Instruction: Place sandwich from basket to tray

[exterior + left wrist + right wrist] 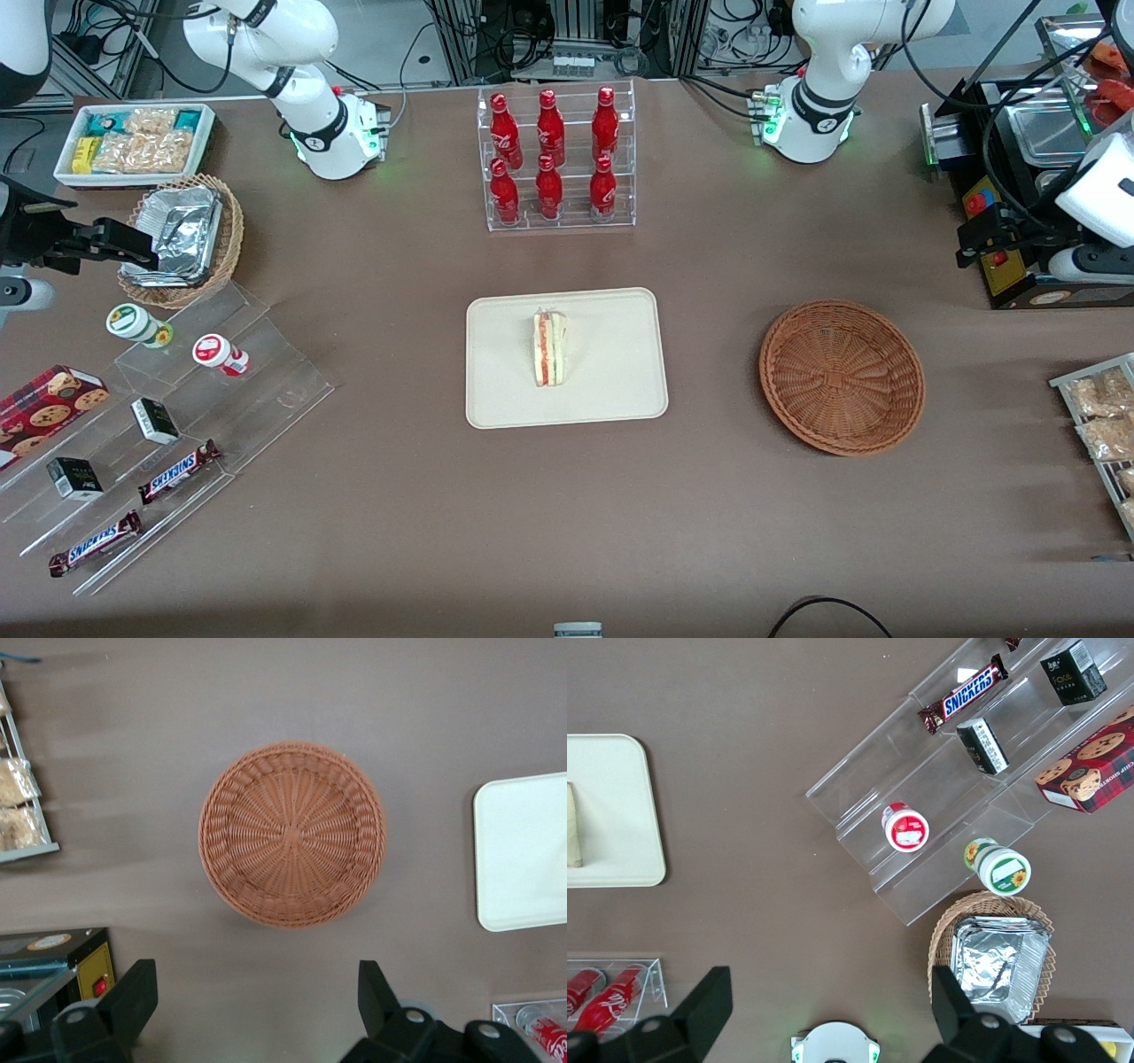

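Overhead front view; downward wrist views, tray (611, 390) shared.

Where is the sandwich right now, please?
In the front view the sandwich lies near the middle of the tray, nearer the camera than the bottle rack. The basket holds nothing, and the open gripper hovers above it.

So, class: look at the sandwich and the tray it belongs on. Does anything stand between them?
Nothing does: the sandwich already lies on the tray, and the basket is empty. The gripper hangs open above the table beside the basket, holding nothing.
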`<state>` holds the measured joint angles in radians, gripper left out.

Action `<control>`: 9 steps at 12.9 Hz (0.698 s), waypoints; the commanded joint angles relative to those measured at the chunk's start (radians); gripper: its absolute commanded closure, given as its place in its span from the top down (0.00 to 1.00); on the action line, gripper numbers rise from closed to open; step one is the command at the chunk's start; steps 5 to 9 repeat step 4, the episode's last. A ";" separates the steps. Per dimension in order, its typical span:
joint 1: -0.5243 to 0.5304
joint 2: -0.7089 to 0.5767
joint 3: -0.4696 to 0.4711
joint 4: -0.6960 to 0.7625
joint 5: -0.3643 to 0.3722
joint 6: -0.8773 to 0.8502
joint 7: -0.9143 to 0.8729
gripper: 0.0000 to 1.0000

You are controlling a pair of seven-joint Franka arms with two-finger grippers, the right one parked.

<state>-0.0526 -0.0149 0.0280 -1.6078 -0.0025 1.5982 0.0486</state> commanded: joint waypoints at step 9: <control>0.011 0.015 -0.007 0.058 -0.010 -0.041 -0.016 1.00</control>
